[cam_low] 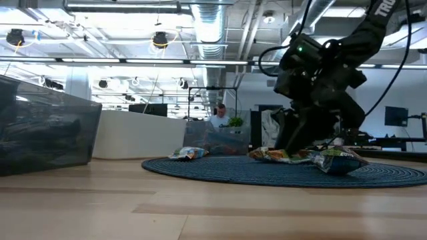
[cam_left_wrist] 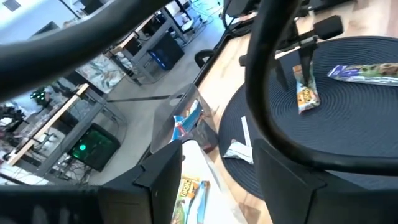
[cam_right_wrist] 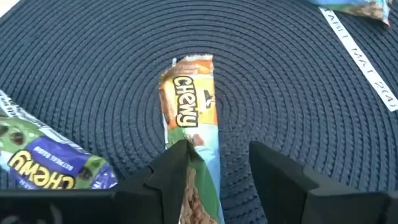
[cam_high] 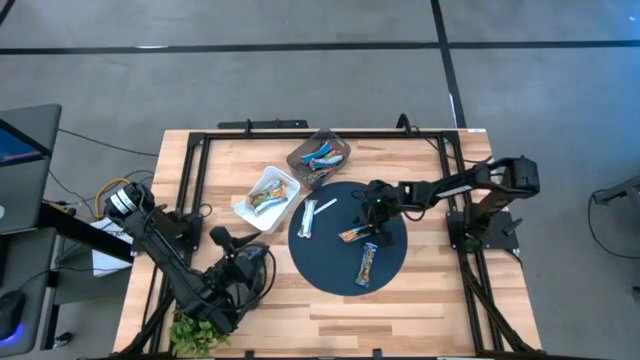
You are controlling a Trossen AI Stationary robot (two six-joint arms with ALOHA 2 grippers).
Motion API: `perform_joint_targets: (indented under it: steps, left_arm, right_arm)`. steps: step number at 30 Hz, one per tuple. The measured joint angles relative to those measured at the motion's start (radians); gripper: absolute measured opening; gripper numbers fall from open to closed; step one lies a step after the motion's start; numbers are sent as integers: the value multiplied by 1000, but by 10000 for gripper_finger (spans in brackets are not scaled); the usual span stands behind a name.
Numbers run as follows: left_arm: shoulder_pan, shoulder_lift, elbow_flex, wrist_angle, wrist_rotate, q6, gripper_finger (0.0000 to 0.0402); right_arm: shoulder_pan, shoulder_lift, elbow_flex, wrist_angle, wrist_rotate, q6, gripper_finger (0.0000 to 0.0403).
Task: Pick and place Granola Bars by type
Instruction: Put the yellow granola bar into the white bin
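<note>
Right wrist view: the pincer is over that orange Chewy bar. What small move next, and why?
Probably lower a little and close. The right pincer is open, its fingers either side of the orange bar's near end, and the bar lies flat on the dark round mat. Left pincer waits off the mat.

You are looking at a robotics lab inside a big open office or workshop hall. The wooden table (cam_high: 330, 290) stands on a grey concrete floor (cam_high: 300, 80) with cables beside it. Behind the table you see exposed ceiling pipes (cam_low: 213, 27), hanging lamps (cam_low: 160, 40), desks with monitors (cam_low: 395, 117), and a person (cam_low: 219, 117) sitting far away.
</note>
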Motion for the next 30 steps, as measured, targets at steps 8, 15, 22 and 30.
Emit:
perform_joint_targets:
  steps: [8,15,22,30]
  left_arm:
    - [-9,0,0,0,0,-7,191]
    - [-8,0,0,0,0,-8,191]
    - [-8,0,0,0,1,-8,191]
    - [-8,0,0,0,1,-8,191]
  right_arm:
    - [-5,-1,2,-15,9,0,160]
    - [-5,-1,2,-20,7,0,100]
    - [-4,-2,2,-27,4,-22,21]
    - [25,0,23,-10,10,-53,7]
